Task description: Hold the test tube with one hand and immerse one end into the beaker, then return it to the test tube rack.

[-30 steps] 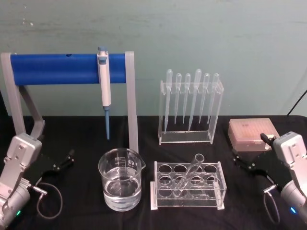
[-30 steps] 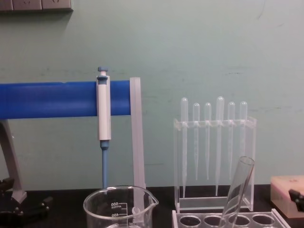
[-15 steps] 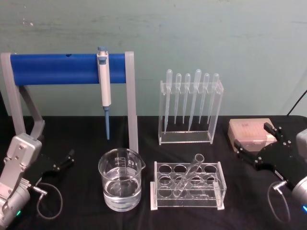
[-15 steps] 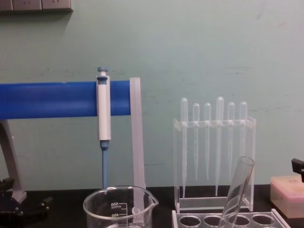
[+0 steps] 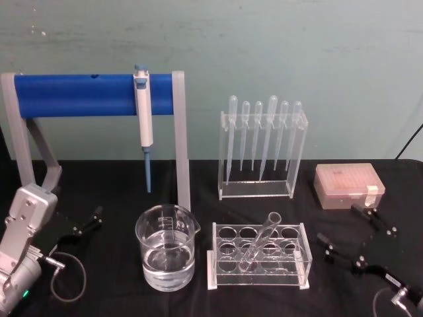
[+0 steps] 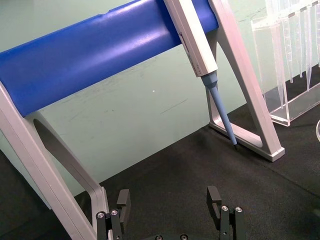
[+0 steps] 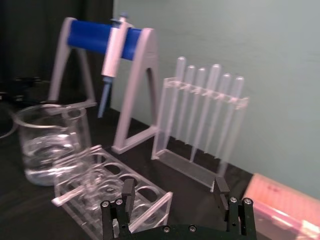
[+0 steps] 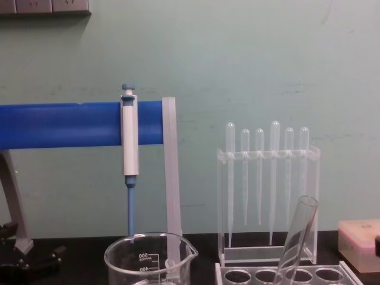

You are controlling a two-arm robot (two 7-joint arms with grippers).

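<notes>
1. Nearest, low right: the right gripper (image 5: 338, 224) hovers well above the cloth with its fingers spread wide and nothing between them. It points toward the rack, which reads as the start of a reach for the tube.
2. Nearest, low left: the left gripper (image 6: 168, 197) is parked by the blue stand's foot. It is also spread wide and empty, well away from the glassware, so I judge it is not needed.
3. Centre, near: the test tube (image 5: 261, 241) sits tilted in the test tube rack (image 5: 215, 264), round bottom down in a middle well. Its open rim is raised toward the far right, and that free upper length gives the fingers something to grip.
4. Just left of the rack is the beaker (image 5: 141, 238), partly filled with clear liquid. It is close enough that the dip should need only a short carry.
5. Right, farther: a pinkish tip box (image 5: 347, 185) stands apart from the rack.
6. Far centre: 6 pipettes (image 5: 261, 132) hang bulb-up in a clear stand.
7. Far left: a pipettor (image 5: 143, 112) hangs on the blue bar stand (image 5: 79, 94), tip clear of the cloth.
8. Surface: a black cloth (image 5: 112, 178), matte, covers the table. Behind it is a scuffed pale green wall (image 5: 264, 46).
</notes>
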